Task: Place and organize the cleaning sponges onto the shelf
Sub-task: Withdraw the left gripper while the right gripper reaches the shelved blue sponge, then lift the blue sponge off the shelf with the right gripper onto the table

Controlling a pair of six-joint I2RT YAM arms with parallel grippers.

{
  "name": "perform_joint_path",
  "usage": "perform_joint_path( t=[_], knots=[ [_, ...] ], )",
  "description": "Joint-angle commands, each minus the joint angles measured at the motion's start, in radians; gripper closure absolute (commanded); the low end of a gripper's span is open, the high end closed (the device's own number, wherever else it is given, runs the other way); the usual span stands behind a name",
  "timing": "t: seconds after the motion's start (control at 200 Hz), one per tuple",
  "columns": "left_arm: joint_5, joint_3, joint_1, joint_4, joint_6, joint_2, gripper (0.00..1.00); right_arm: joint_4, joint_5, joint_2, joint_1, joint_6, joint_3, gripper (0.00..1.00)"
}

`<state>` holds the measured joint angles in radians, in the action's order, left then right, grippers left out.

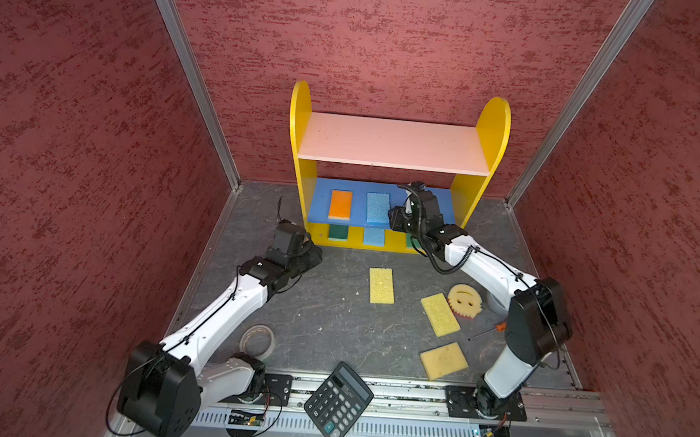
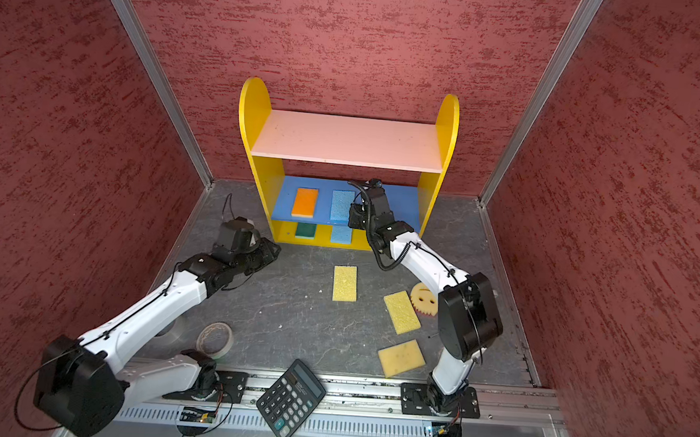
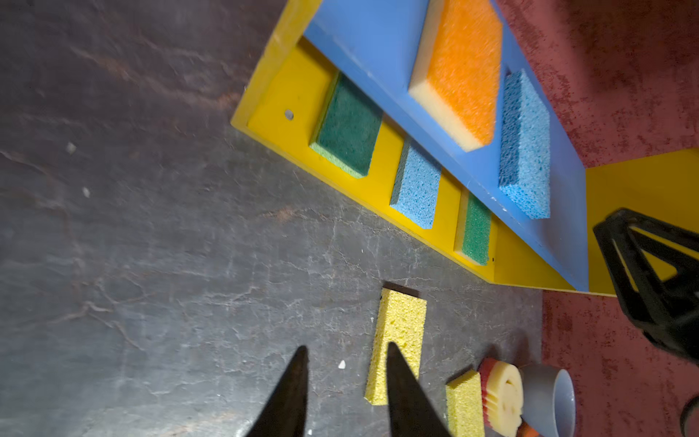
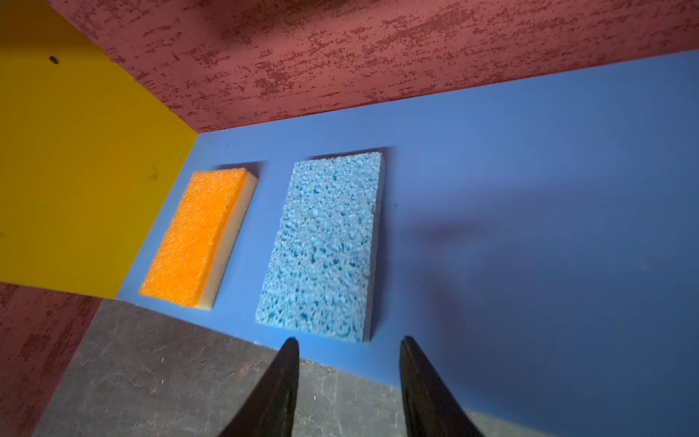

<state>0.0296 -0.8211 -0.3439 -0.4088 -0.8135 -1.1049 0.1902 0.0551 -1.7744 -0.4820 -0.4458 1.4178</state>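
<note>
Both arms are empty-handed, fingers partly spread. The right gripper (image 4: 348,338) hovers at the near edge of the shelf (image 1: 394,143), over its blue middle board (image 4: 529,189), where the orange sponge (image 4: 196,238) and blue sponge (image 4: 321,246) lie side by side. The left gripper (image 3: 346,346) hangs by the shelf's near left corner. Three yellow sponges (image 1: 381,286) and the smiley sponge (image 1: 464,299) lie on the table (image 1: 326,309) at the near right.

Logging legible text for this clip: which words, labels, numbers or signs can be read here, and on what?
No text is readable.
black plastic calculator: key legends and the print under its display are too small to read.
round cream smiley-face foam sponge: only a cut-out face, no lettering.
</note>
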Motion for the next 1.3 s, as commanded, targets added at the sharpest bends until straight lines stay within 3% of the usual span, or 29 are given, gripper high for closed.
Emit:
perform_joint_path(
  t=[0.0, 0.1, 0.416, 0.641, 0.691, 0.992, 1.172, 1.293],
  knots=[
    [-0.022, 0.030, 0.043, -0.022, 0.030, 0.071, 0.51, 0.041, -0.030, -0.068, 0.022, -0.010, 0.076, 0.55],
    [-0.014, 0.047, 0.088, -0.048, 0.039, 0.120, 0.46, 0.068, -0.047, -0.131, 0.028, -0.014, 0.148, 0.55],
    [0.047, 0.080, 0.180, -0.050, 0.054, 0.149, 0.46, 0.097, -0.103, -0.248, 0.031, -0.038, 0.257, 0.65],
    [0.081, 0.074, 0.194, -0.031, 0.053, 0.116, 0.46, 0.064, -0.155, -0.241, 0.031, -0.048, 0.222, 0.95],
    [0.087, 0.074, 0.194, -0.030, 0.048, 0.111, 0.46, 0.039, -0.179, -0.221, 0.031, -0.046, 0.197, 1.00],
    [0.138, 0.079, 0.198, 0.001, 0.027, 0.094, 0.42, -0.104, -0.225, 0.069, 0.001, -0.079, -0.131, 1.00],
    [0.130, 0.058, 0.210, -0.004, 0.031, 0.097, 0.40, -0.172, -0.232, 0.256, -0.113, -0.081, -0.367, 1.00],
    [0.128, 0.046, 0.215, 0.000, 0.030, 0.090, 0.40, -0.149, -0.204, 0.284, -0.231, -0.055, -0.425, 1.00]
  ],
)
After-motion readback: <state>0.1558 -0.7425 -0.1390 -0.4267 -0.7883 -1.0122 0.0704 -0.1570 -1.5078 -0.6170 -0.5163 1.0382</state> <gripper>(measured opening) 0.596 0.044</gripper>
